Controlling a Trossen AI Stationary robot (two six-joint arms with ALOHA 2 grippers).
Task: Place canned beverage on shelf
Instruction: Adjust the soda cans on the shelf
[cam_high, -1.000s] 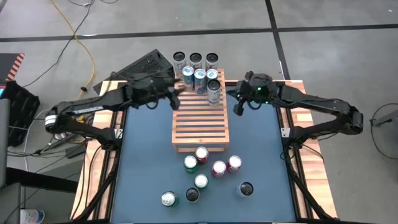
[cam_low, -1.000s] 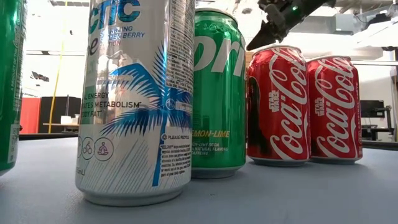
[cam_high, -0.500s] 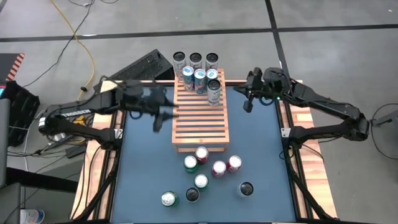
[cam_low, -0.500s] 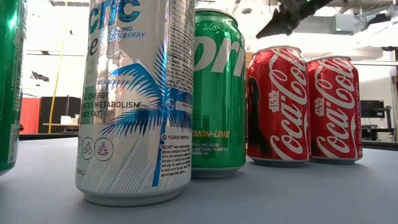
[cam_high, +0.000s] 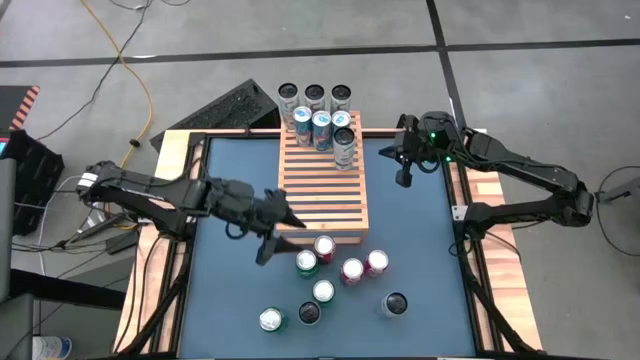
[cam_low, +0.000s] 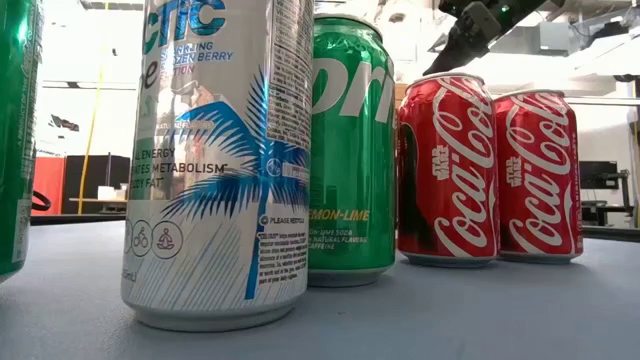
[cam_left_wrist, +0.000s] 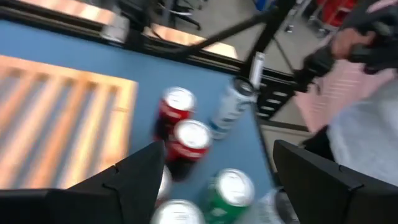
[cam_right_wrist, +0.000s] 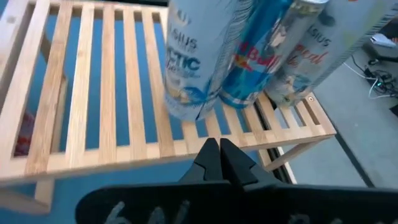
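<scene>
The light-brown slatted shelf stands mid-table, with several cans upright on its far end. They also show in the right wrist view. Several loose cans stand on the blue table before the shelf's near edge: green, red and silver ones. They also show in the low view and the left wrist view. My left gripper is open and empty by the shelf's near left corner, just left of these cans. My right gripper is shut and empty, right of the shelf's far end.
Three silver cans with dark lids stand on the shelf's far end, next to a black keyboard. Wooden frame rails run along the table's sides. A person in a pink top is beyond the table in the left wrist view.
My left gripper has swung from the shelf's far left side toward the table's near edge, along the shelf's left side, and is now by the loose cans. My right gripper has drawn back a little toward the table's right edge.
</scene>
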